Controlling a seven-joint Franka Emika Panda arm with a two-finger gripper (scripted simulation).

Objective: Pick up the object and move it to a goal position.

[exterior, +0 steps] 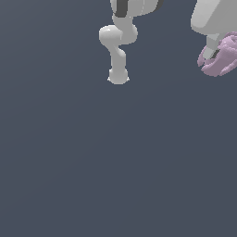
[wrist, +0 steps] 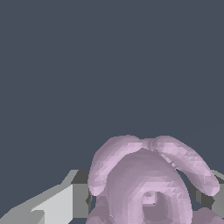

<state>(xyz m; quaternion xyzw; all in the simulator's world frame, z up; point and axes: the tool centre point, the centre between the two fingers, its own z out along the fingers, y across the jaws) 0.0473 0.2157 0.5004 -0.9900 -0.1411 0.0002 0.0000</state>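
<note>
The object [exterior: 221, 58] is a pale pink-lilac lumpy blob with lobed bumps, at the upper edge of the exterior view's right. My white gripper [exterior: 210, 53] comes down from above and is shut on it, holding it high above the floor. In the wrist view the object [wrist: 148, 183] fills the space between my two fingers; one grey-white finger [wrist: 65, 201] shows on one side and the other finger [wrist: 214, 192] only at the picture's edge.
The arm's white base and lower links [exterior: 118, 51] stand at the top middle of the exterior view. The floor [exterior: 115, 162] is plain dark grey-blue. No goal marker shows.
</note>
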